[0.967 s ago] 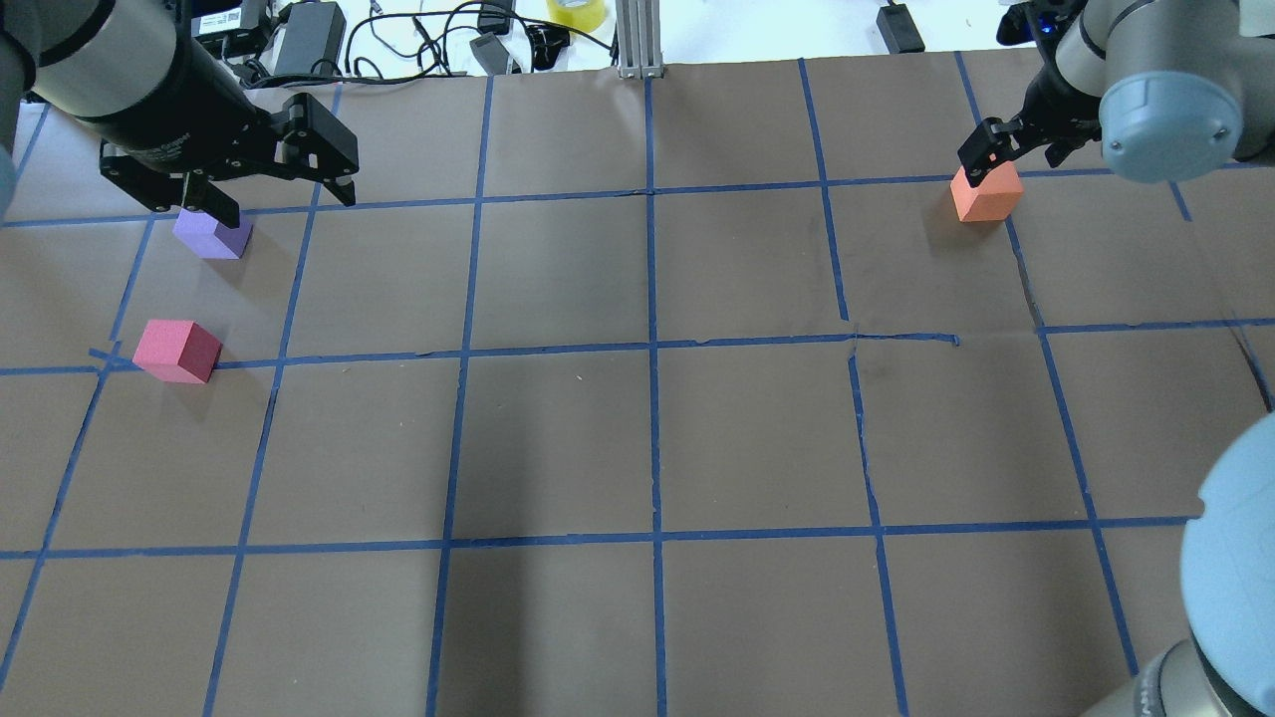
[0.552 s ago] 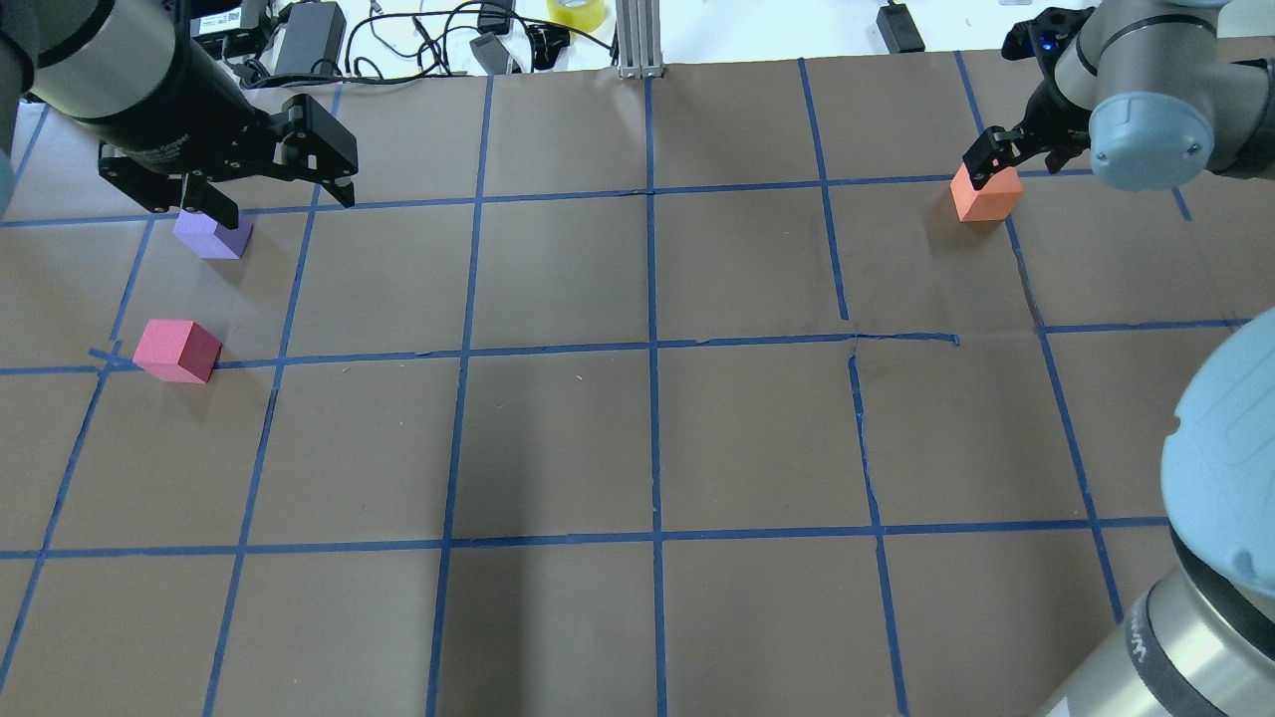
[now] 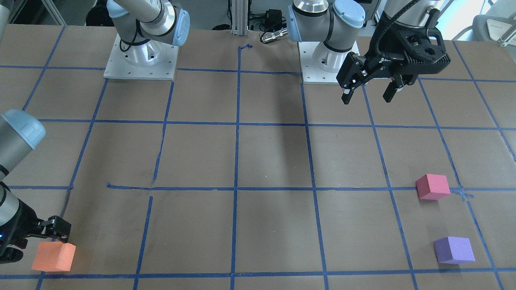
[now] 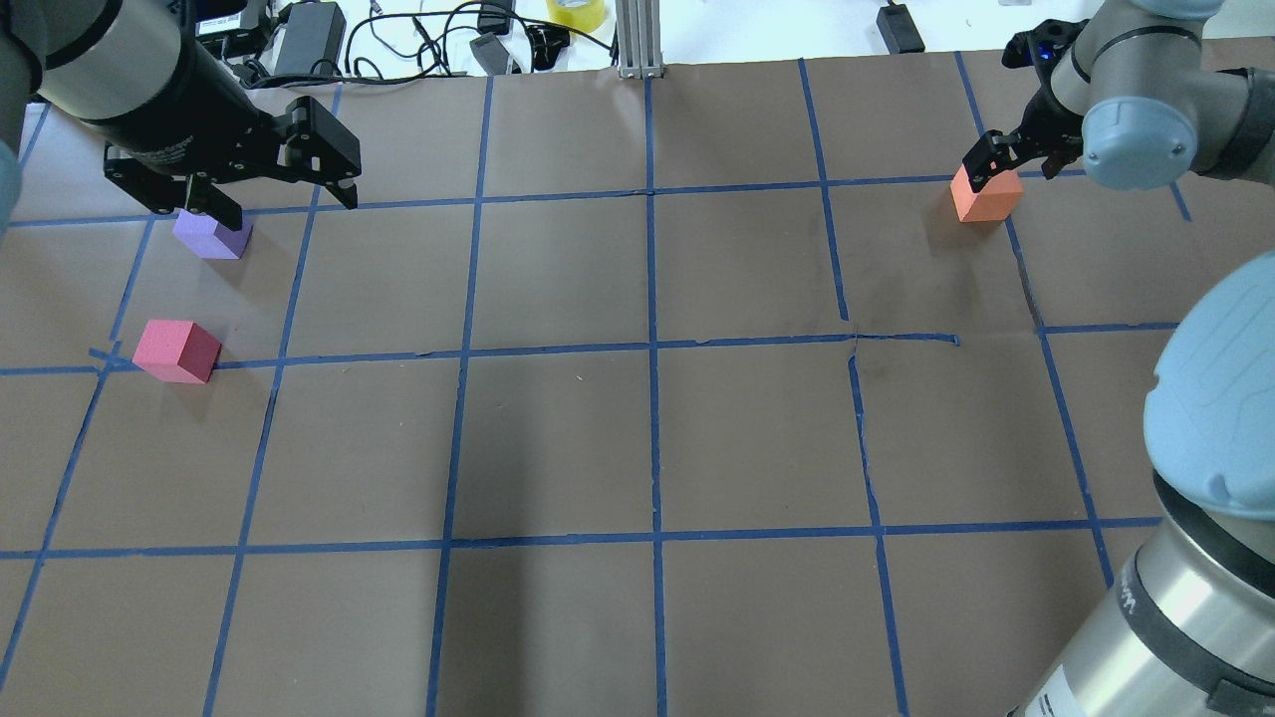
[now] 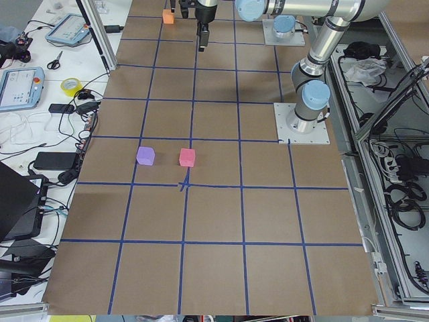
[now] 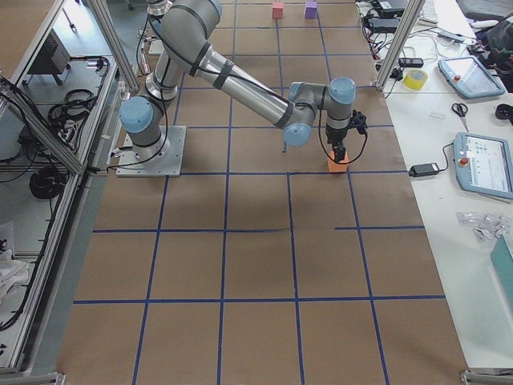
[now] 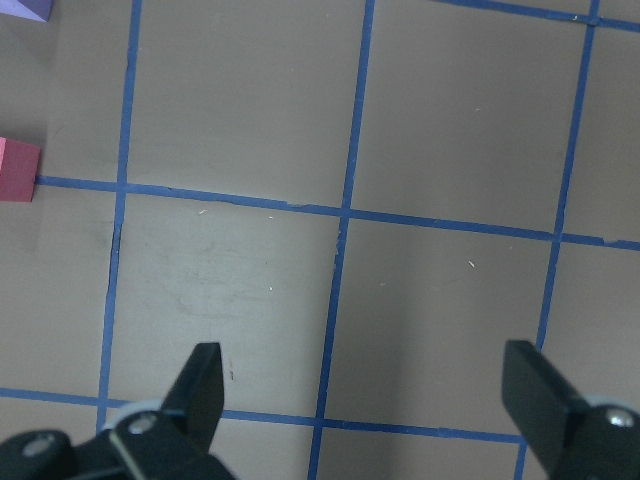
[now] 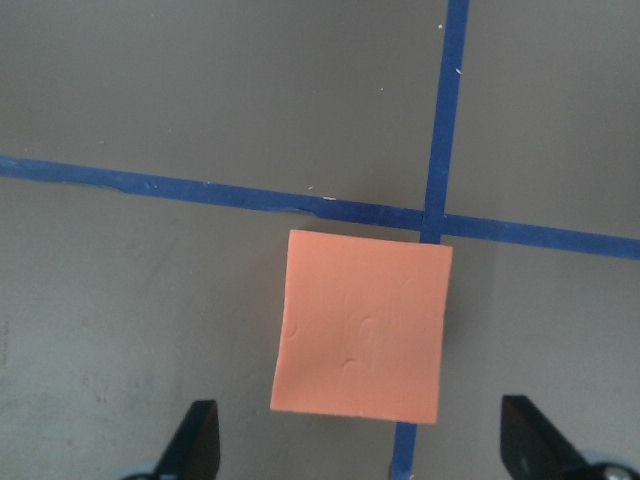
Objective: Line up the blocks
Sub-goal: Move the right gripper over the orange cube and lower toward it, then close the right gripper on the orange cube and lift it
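Note:
The orange block (image 4: 986,194) sits on a tape crossing at the far right, at the near left in the front view (image 3: 53,256). My right gripper (image 4: 1008,164) is open just above it. In the right wrist view the orange block (image 8: 362,325) lies between the spread fingertips (image 8: 195,440). The pinkish red block (image 4: 177,351) and the purple block (image 4: 212,236) sit apart at the far left. My left gripper (image 4: 287,204) is open and empty, held high. In its wrist view the red block (image 7: 18,170) and the purple block's corner (image 7: 25,8) are at the left edge.
The brown table cover (image 4: 647,438) carries a blue tape grid. Cables, power bricks and a tape roll (image 4: 576,10) lie beyond the far edge. An aluminium post (image 4: 637,40) stands at the far middle. My right arm's elbow (image 4: 1210,418) looms over the near right corner.
My right arm's elbow has swung further into view at the near right. The right gripper has shifted slightly over the orange block. The left gripper and all blocks have stayed put.

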